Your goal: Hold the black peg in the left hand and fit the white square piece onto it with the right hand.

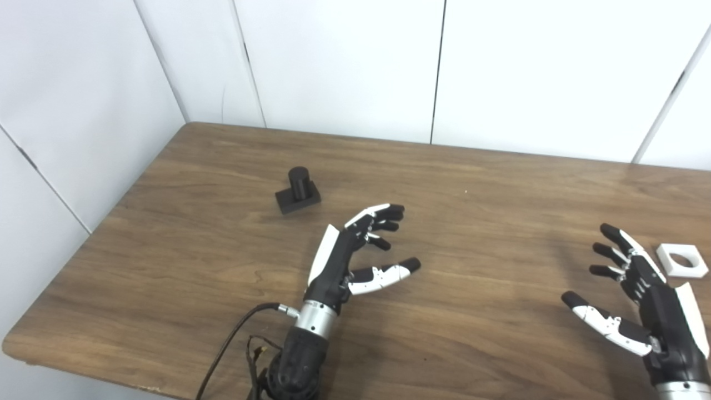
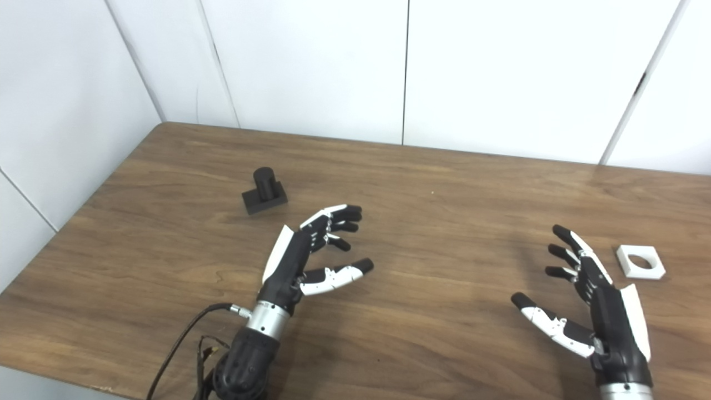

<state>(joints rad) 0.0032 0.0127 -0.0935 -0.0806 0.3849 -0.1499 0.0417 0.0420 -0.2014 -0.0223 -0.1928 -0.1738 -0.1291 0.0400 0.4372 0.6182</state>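
Observation:
The black peg (image 1: 298, 190), a short cylinder upright on a square black base, stands on the wooden table (image 1: 477, 183) at the left rear. My left hand (image 1: 355, 250) is open and empty, a little to the right of and nearer than the peg, fingers apart. The white square piece (image 1: 681, 260) with a round hole lies flat at the right edge. My right hand (image 1: 639, 300) is open and empty, just left of and in front of the white piece, not touching it.
White wall panels (image 1: 344, 61) stand behind the table and along its left side. The table's left edge and front left corner (image 1: 16, 344) are in view. A black cable (image 1: 233, 339) hangs by my left forearm.

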